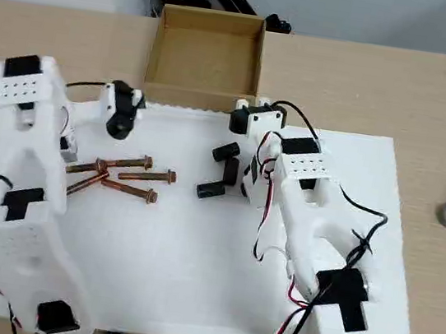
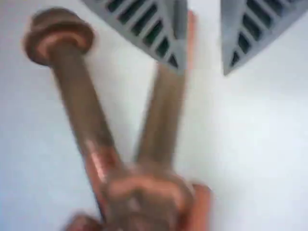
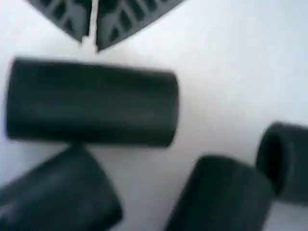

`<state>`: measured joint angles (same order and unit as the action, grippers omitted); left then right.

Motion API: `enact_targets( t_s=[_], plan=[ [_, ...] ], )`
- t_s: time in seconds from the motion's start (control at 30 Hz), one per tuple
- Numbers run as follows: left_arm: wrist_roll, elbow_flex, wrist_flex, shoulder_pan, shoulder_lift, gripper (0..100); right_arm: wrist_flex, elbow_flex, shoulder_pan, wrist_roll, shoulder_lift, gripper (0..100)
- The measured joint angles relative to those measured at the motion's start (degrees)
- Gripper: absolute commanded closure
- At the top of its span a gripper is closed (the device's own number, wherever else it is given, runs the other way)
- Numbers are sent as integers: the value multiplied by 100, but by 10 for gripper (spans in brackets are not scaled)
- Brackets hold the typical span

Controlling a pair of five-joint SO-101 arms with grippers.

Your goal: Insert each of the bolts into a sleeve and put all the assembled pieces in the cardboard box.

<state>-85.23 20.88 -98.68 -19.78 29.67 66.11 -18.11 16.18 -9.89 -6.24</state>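
**Bolts and sleeves lie loose; nothing gripped yet**

Several coppery bolts are noted lying fanned on the white sheet, some shanks crossed. Several black sleeves are scattered just beside them. The cardboard box is seen empty at the sheet's far edge.

The bolts are judged stiff, dense metal, smooth and round, so rolling is expected. A hold across the mid-shank is advised, with the tip left free. The sleeves are short, matte, hollow cylinders (probably light plastic or rubber) and are best taken across the outer wall, with the bore kept clear.

The left end effector is held over the bolts, fingers parted, nothing between them. The right end effector hangs over a sleeve, all but closed and empty.
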Motion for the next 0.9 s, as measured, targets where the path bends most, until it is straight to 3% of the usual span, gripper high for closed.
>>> enact_targets(
  t_s=[0.3,0.9],
  plan=[
    [0,-343,0,607,-9,902,9,0,9,0,0,987],
    [-158,-334,-26,334,396,902,9,0,18,-53,0,987]
  ],
)
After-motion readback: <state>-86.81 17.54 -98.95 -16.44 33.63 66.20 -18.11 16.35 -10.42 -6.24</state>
